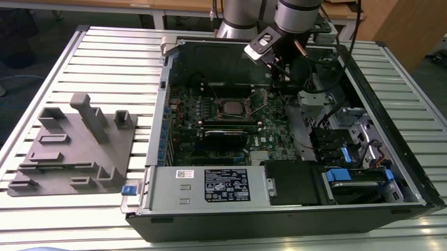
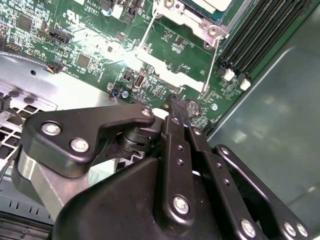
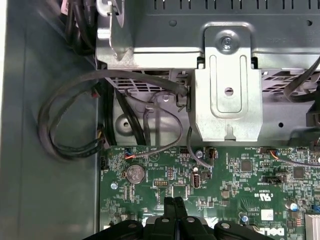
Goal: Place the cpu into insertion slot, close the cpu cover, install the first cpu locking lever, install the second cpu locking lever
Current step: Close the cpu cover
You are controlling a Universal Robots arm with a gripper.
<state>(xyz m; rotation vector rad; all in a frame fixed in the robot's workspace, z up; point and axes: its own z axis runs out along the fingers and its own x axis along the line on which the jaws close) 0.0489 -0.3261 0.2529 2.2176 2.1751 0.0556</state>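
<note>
Placement: the small square insertion slot with silver metal rim (image 1: 233,107) lies toward the exterior view's left of the black linkage gripper (image 1: 279,78), with the flat silver-grey cpu (image 2: 210,4) seated inside, as it seems with the thin silver cpu cover (image 2: 186,16) standing open. A thin wire locking lever (image 2: 213,57) runs from the slot toward the gripper's tip. The fingers (image 3: 170,210) are pressed together, holding nothing, just above the green motherboard (image 3: 240,175)
</note>
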